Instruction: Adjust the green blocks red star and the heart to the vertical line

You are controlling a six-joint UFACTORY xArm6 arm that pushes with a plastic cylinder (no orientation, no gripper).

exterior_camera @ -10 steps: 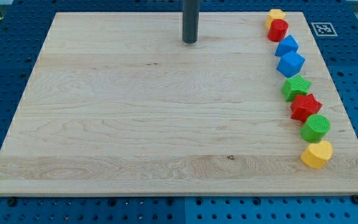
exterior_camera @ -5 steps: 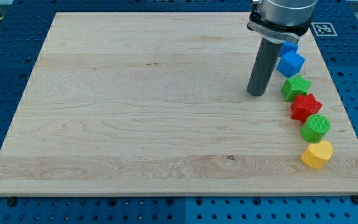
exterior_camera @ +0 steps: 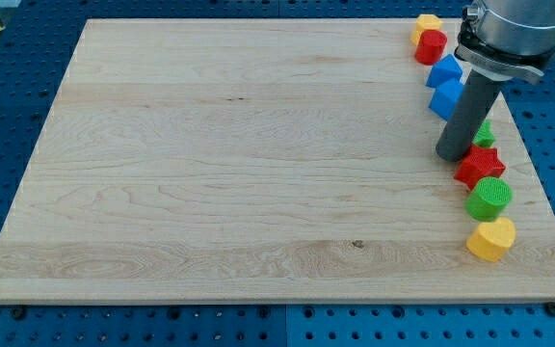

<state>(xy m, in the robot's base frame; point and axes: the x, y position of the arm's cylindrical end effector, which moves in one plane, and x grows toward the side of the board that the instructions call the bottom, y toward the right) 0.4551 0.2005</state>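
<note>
My tip (exterior_camera: 452,154) stands on the board at the view's right, just left of the red star (exterior_camera: 480,166) and in front of the green star (exterior_camera: 485,134), which the rod mostly hides. Below the red star sit the green cylinder (exterior_camera: 489,198) and the yellow heart (exterior_camera: 491,238), in a column slanting toward the view's lower right. The tip looks to be touching or almost touching the green star.
Above, along the board's right edge, lie two blue blocks (exterior_camera: 446,98) (exterior_camera: 444,69), a red cylinder (exterior_camera: 430,46) and a yellow block (exterior_camera: 428,23). The wooden board's right edge (exterior_camera: 538,183) is close to the column. A marker tag lies off the board at top right.
The rod swept from the view's top centre down and to the right, and now stands against the column, covering most of the green star. The green star has shifted to the right and the red star slightly so; the other blocks have not visibly moved.
</note>
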